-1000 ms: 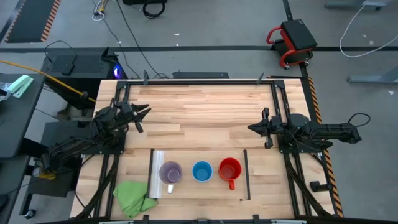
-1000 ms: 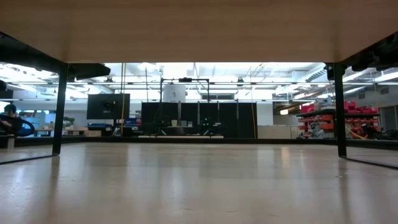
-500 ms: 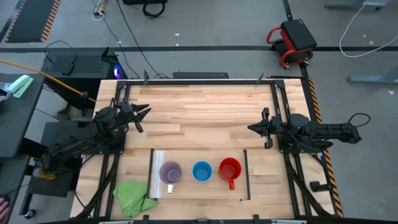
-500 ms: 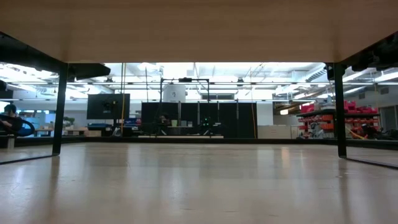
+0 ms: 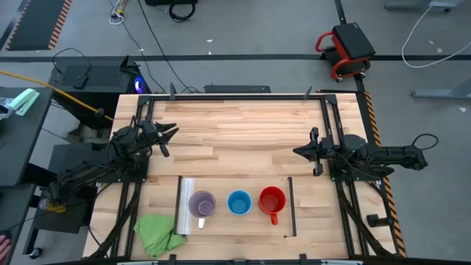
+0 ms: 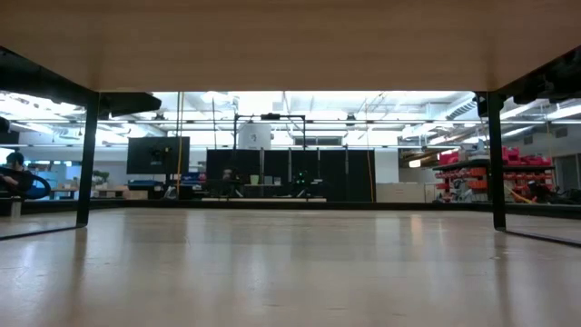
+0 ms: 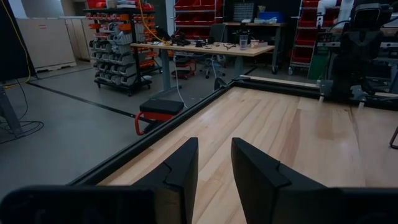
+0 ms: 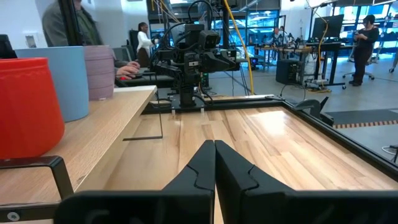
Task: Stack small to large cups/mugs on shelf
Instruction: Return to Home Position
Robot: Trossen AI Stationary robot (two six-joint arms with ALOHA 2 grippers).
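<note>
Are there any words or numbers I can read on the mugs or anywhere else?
No text can be read in any view.
Purple mug, blue mug, red mug: plain, no print showing.
Shelf: no label showing.
Red storage bins in the room behind: any labels are too small to read.

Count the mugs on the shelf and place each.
3, in a row on the shelf: purple mug by the silvery strip, blue mug central, red mug by the dark strip. None seems hidden.
</note>
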